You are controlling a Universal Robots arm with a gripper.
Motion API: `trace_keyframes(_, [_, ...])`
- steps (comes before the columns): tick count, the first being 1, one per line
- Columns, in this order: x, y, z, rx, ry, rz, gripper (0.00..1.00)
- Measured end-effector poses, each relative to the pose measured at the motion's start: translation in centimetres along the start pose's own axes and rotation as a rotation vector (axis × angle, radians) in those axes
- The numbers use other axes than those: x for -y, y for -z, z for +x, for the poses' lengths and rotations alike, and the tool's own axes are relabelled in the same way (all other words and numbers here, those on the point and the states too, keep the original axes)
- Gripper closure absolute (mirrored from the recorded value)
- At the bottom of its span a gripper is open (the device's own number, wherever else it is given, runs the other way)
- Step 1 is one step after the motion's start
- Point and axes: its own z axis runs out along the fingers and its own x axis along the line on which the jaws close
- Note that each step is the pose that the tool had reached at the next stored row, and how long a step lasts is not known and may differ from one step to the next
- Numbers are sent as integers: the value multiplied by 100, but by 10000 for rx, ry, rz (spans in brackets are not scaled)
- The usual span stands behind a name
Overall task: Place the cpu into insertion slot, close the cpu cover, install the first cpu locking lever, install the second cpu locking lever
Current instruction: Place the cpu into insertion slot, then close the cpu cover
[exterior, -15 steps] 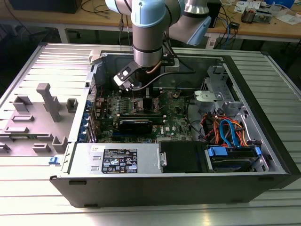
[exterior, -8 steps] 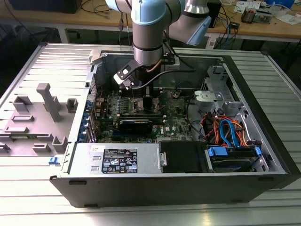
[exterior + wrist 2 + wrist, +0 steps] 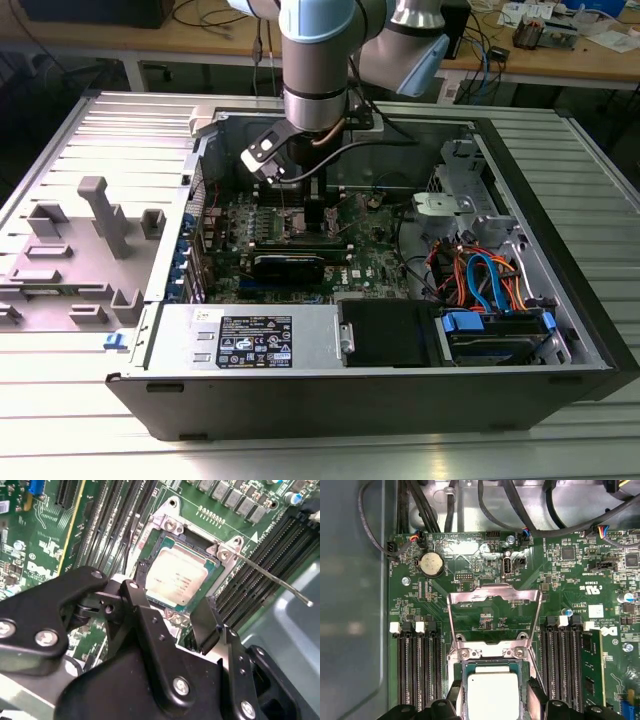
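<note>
An open computer case [image 3: 400, 390] lies on a ribbed worktop [image 3: 320, 455], and the robot arm reaches down into it. The cpu [image 3: 492, 692], a small silver-topped square, lies flat in the insertion slot [image 3: 162, 540]. The pincer [image 3: 174, 592] is spread, with one black finger on each side of the slot, just beside the chip's edges. Whether they touch it cannot be made out. The cpu cover [image 3: 495, 596] stands swung back from the slot on its hinge. A thin locking lever [image 3: 272, 580] sticks out free beside the slot. The chip looks light, stiff and fragile underneath, so it is best held by opposite edges. Part of the slot's rim is hidden behind the pincer.
</note>
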Motion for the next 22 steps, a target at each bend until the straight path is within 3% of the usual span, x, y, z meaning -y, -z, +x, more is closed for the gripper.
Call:
trace_keyframes(5, [-4, 47, -1, 1, 1, 17, 40])
trace_keyframes(7, [-4, 48, -1, 3, 1, 19, 53])
trace_keyframes(9, [-4, 48, -1, 4, 1, 20, 53])
trace_keyframes(15, [-4, 49, -1, 4, 1, 23, 89])
trace_keyframes(22, [-4, 49, -1, 5, 2, 43, 89])
